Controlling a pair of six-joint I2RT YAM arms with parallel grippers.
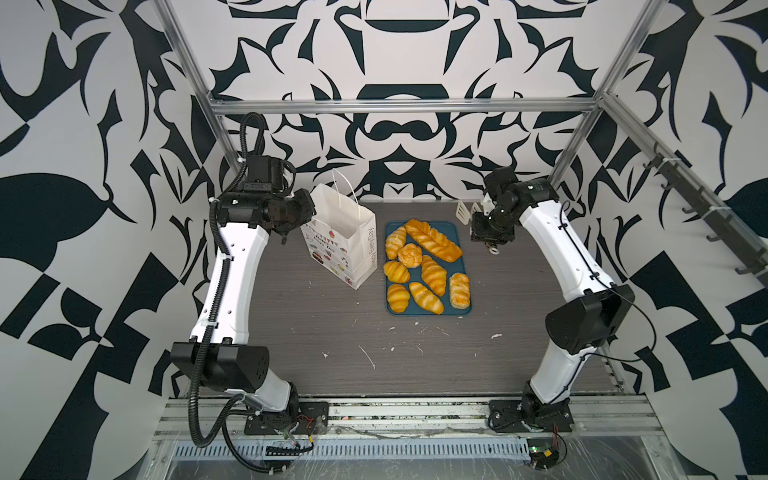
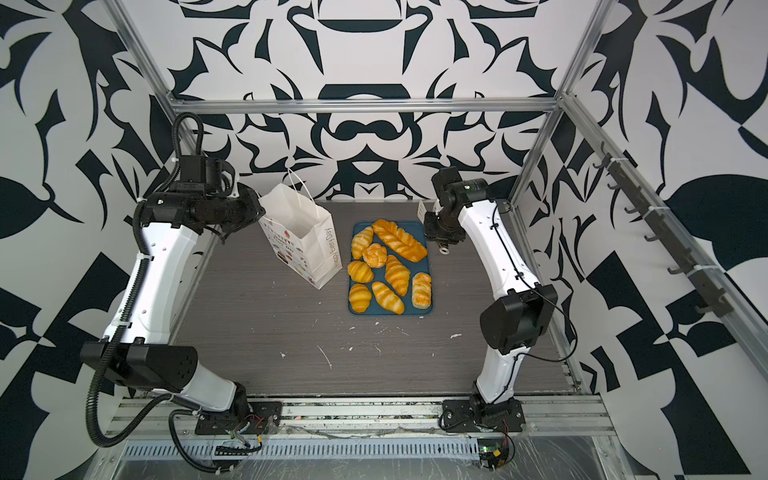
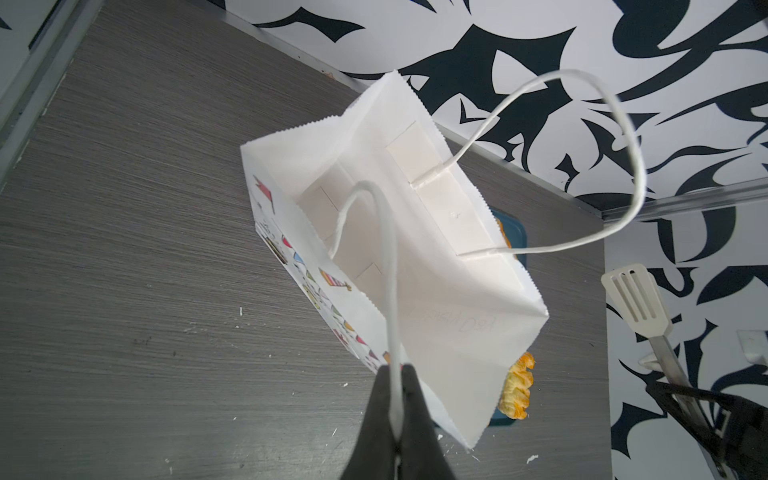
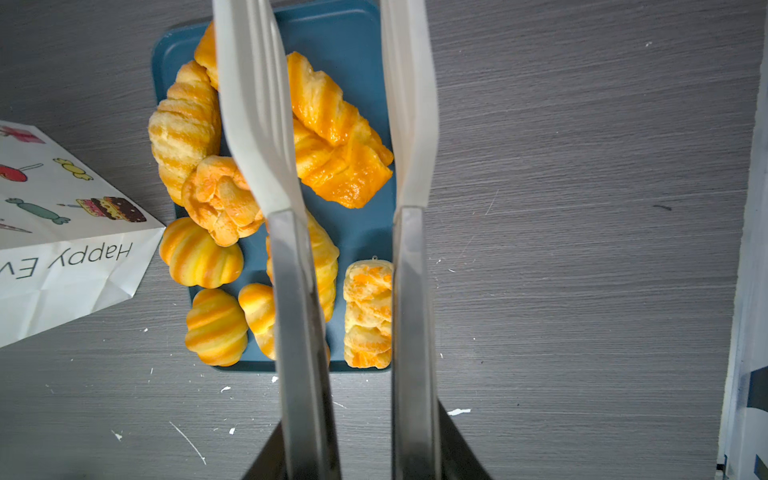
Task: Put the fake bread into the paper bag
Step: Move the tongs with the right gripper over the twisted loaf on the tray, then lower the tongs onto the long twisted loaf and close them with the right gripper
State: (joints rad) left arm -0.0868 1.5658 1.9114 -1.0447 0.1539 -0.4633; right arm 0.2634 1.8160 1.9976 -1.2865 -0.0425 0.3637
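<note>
The fake bread, several striped golden croissants point(image 1: 433, 274), a round bun point(image 1: 409, 254) and a long plaited loaf point(image 1: 432, 240), lies on a blue tray point(image 1: 451, 227). The white paper bag point(image 1: 345, 232) stands open just left of the tray in both top views, its mouth empty in the left wrist view. My left gripper point(image 3: 397, 368) is shut on the bag's near cord handle point(image 3: 390, 270) at the bag's left rim. My right gripper point(image 4: 359, 436) grips metal tongs point(image 4: 291, 291) with white tips point(image 4: 257, 124), held apart above the tray's far right end with nothing between them.
The bag's far handle point(image 3: 623, 124) arches free above its rim. The patterned back wall rises just behind bag and tray. White flecks dot the grey table point(image 1: 332, 332) in front of the tray. An aluminium frame post point(image 1: 573, 141) stands behind the right arm.
</note>
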